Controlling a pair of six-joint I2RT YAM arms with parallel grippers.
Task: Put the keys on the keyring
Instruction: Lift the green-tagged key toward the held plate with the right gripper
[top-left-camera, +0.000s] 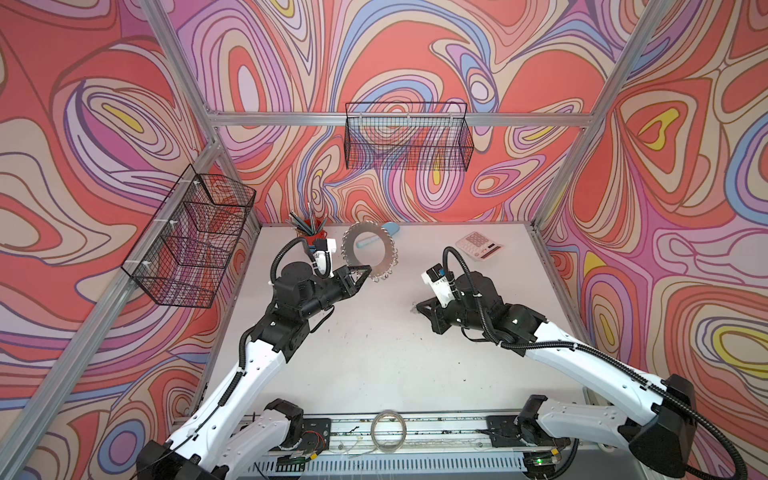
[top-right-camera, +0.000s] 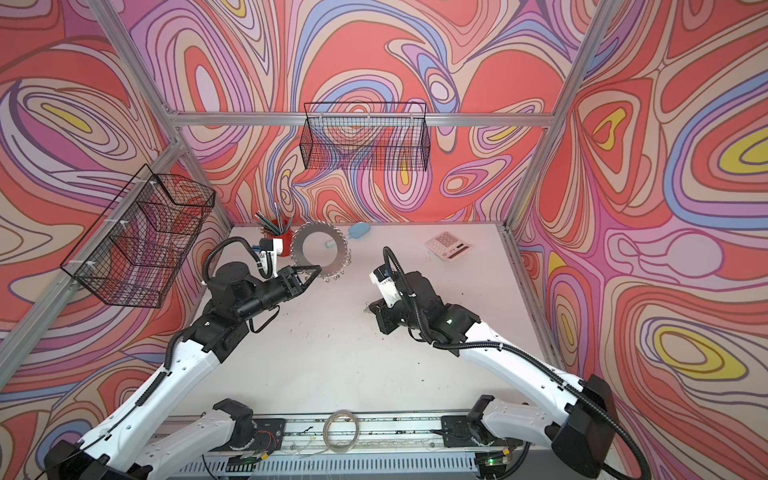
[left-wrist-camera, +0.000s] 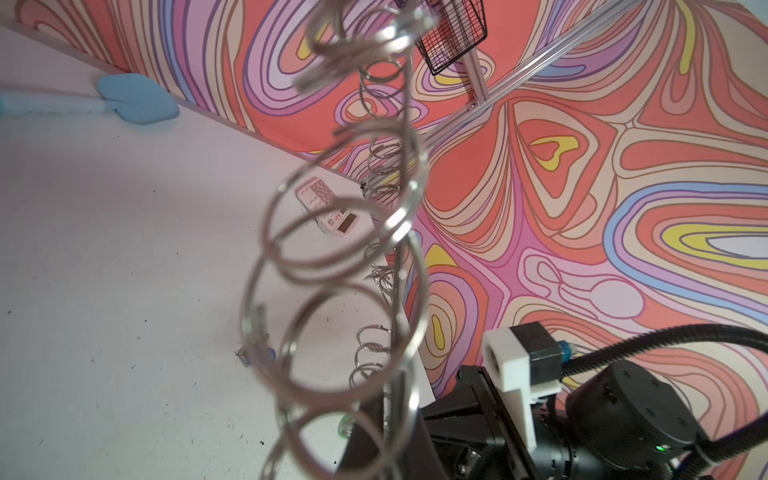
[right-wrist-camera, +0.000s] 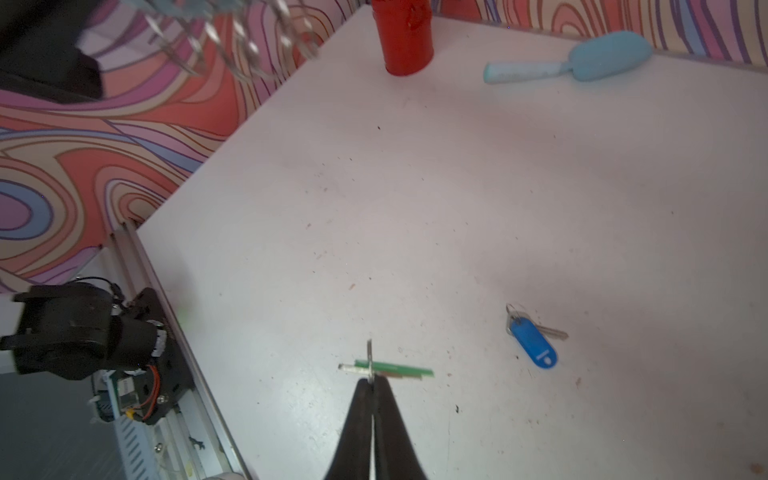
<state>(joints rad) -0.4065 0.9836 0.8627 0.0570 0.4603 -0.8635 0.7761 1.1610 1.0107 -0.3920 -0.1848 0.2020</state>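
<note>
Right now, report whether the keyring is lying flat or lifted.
Lifted: the left end effector grips the keyring by its rim, small rings dangling above the table.

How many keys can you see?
2. The blue-tagged key lies on the table. The green-tagged key is pinched in the right gripper's shut jaws. More could be hidden behind the arms.
</note>
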